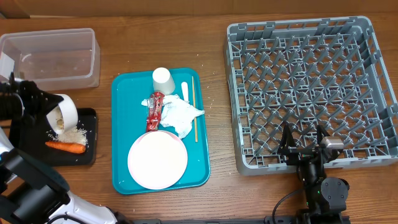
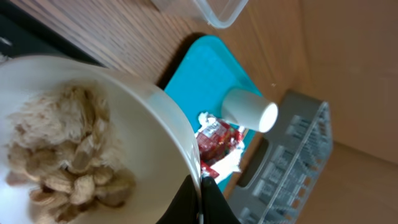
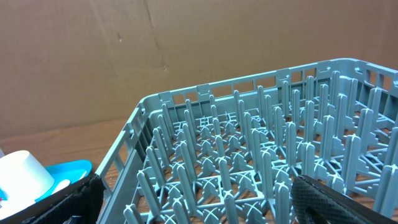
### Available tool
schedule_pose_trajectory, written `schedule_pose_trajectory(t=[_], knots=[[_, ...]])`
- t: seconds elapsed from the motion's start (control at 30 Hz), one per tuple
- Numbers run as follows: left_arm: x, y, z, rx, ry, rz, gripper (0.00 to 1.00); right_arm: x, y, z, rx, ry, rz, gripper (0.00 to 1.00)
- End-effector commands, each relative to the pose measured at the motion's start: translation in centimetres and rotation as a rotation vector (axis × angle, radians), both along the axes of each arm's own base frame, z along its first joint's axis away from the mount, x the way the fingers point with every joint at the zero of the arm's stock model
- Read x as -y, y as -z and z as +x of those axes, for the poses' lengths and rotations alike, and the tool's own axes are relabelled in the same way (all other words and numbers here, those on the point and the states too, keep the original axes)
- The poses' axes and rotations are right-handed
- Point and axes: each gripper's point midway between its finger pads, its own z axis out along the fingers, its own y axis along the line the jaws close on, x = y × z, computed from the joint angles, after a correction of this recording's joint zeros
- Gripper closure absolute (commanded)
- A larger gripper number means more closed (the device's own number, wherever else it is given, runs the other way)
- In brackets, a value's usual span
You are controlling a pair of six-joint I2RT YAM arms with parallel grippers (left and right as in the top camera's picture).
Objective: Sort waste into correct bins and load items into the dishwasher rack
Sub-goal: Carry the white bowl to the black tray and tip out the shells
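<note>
Left of the teal tray (image 1: 124, 171), the left jaws pinch the rim of a tilted bowl (image 1: 64, 112) holding scraps (image 2: 62, 155), above the black tray (image 1: 92, 155) with rice (image 1: 73, 135) and a carrot (image 1: 65, 147). On the teal tray sit cup (image 1: 163, 79), wrapper (image 1: 154, 112), napkin (image 1: 183, 115), plate (image 1: 157, 160); right of it, the right jaws stand spread over the rack's front part.

Wooden table (image 1: 217, 186) w/ clear tub (image 1: 94, 59) & black tray (image 1: 92, 138) left, teal tray (image 1: 124, 124) centre, grey rack (image 1: 231, 93) right.
</note>
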Motion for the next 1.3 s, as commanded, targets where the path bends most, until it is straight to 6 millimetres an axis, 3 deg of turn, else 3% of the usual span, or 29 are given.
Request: schedule_pose_trajectory(t=[0.0,0.17,0.27,0.53,0.77,0.87,1.17,1.27], knots=[[0.7,-0.2,-0.2,0.171,-0.005,-0.154,0.96,0.2,0.2,0.0,0.005,0.009,-0.004,0.00],[-0.3,1.1,-1.0,0.284,-0.060,-0.237,0.96,0.2,0.2,0.0,0.005,0.009,-0.003,0.00],[-2.0,1.5,-1.8,0.370,-0.124,-0.273,0.96,0.2,0.2,0.0,0.005,0.009,-0.004,0.00],[-3.9,0.3,-3.2,0.576,-0.190,-0.337,0.96,0.1,0.2,0.0,0.005,0.009,-0.003,0.00],[-4.0,0.2,-3.3,0.694,-0.181,-0.349,0.96,0.1,0.2,0.0,0.005,0.009,-0.004,0.00],[-4.4,1.5,-3.1,0.643,-0.204,-0.364,0.96,0.2,0.2,0.0,0.005,0.009,-0.004,0.00],[-4.7,1.4,-3.3,0.646,-0.237,-0.430,0.96,0.2,0.2,0.0,0.005,0.009,-0.004,0.00],[-5.4,2.6,-3.4,0.540,-0.302,-0.461,0.96,0.2,0.2,0.0,0.005,0.009,-0.004,0.00]])
